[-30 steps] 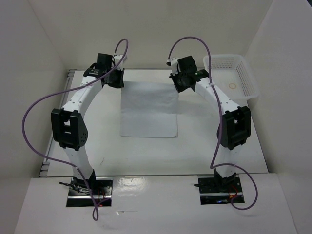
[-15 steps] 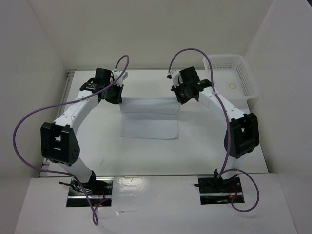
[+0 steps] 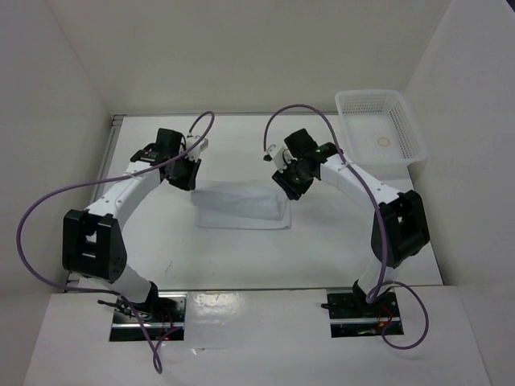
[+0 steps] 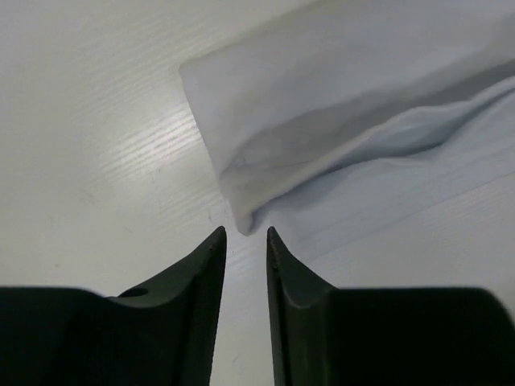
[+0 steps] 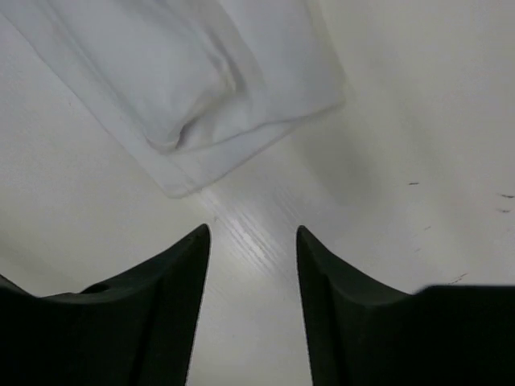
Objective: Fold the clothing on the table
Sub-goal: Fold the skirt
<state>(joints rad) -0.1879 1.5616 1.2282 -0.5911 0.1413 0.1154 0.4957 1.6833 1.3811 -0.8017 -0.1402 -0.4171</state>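
At the far left corner of the clothing (image 3: 241, 207), left fingers (image 3: 187, 178) parted by a narrow slit, gripping nothing; in the left wrist view, tips just short of that corner's rolled lip, not touching it. Clothing itself lying flat on the worktop (image 3: 322, 253) as a short folded band, long axis running left to right, upper layer doubled over a lower one, soft crease along the far side. At the far right corner of the clothing, right fingers (image 3: 290, 186) spread wider than the left pair, likewise empty; corner just ahead of the tips in the right wrist view, a strip of bare surface between. Judged from this: one fold laid, neither corner held. Next fold probably across the long axis, one end carried over the other; both arms about equally near, each to its own end. Thin cloth, likely to slide on so smooth a white surface, bare on the near side of the clothing. Well off to the far right of the clothing, mesh basket (image 3: 342, 121); white walls (image 3: 241, 56) all round
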